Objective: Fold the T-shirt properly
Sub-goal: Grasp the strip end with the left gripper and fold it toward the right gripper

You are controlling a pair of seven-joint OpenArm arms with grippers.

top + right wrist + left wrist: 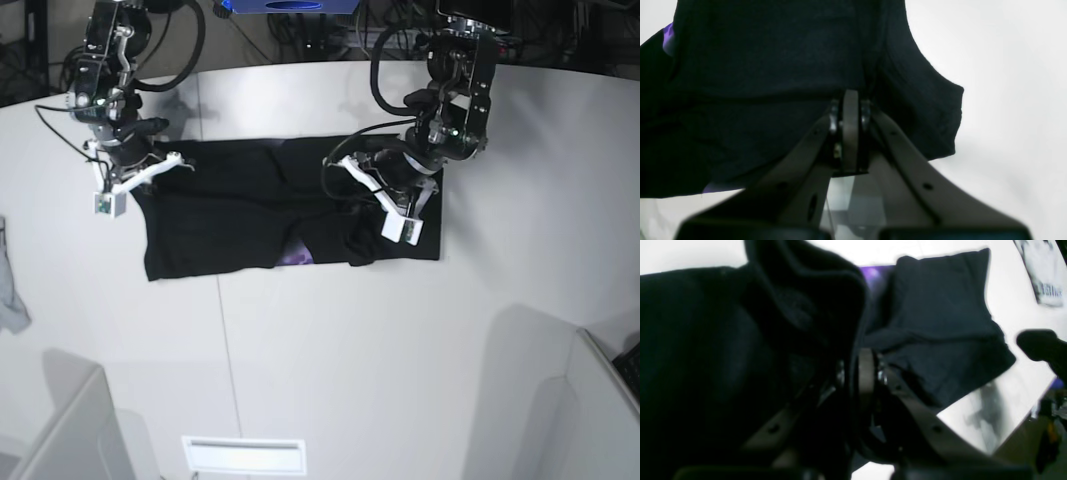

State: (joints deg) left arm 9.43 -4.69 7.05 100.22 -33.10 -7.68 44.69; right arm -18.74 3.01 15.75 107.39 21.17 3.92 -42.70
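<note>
The black T-shirt (230,215) lies spread across the white table, and a patch of purple print (297,255) shows where its front edge is turned up. On the left of the base view, my right gripper (182,160) is shut on the shirt's upper left corner. In the right wrist view that gripper (850,110) pinches the dark cloth (766,83), which hangs below its fingers. My left gripper (340,167) is shut on a raised fold near the shirt's right end in the base view. Up close, the left gripper (857,373) has black cloth (940,323) draped over it.
A small pale grey cloth scrap (8,290) lies at the table's left edge, and the grey cloth scrap (1043,273) is also in the left wrist view. A white slot (243,455) sits at the front edge, with grey partitions (60,430) at both lower corners.
</note>
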